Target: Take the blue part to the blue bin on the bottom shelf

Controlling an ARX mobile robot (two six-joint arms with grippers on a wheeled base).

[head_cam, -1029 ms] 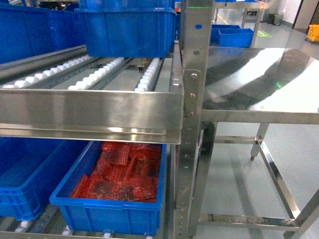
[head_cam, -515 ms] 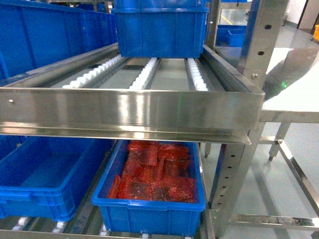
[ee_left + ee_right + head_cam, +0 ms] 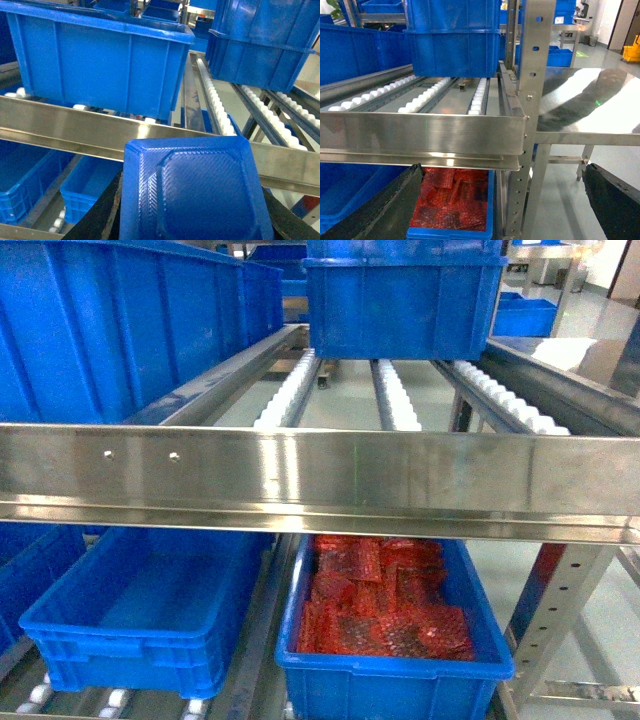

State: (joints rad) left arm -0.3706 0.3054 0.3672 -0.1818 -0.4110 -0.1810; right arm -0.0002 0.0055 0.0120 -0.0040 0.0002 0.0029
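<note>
Our left gripper (image 3: pixel 192 235) clamps a textured square blue plastic part (image 3: pixel 195 192) before the stainless-steel shelf rail (image 3: pixel 75 131), while our right gripper (image 3: pixel 502 210) hangs wide open.

Many blue bins (image 3: pixel 150 620), one blue part (image 3: pixel 195 195).

A steel rail (image 3: pixel 420 132) is spanning the left of the right wrist view, with white rollers (image 3: pixel 420 100) running back behind it to stacked blue bins (image 3: pixel 452 45) sitting on the tracks. Below the rail, a blue bin (image 3: pixel 451 232) is holding red bubble-wrapped packets (image 3: pixel 452 200), and another blue bin (image 3: pixel 350 192) is sitting just beside it on the left. A perforated post (image 3: pixel 532 75) is standing at the rail's right end, a shiny tabletop (image 3: pixel 590 100) is reaching rightward from it, and the two dark jaws are showing wide apart at the bottom corners.
</note>
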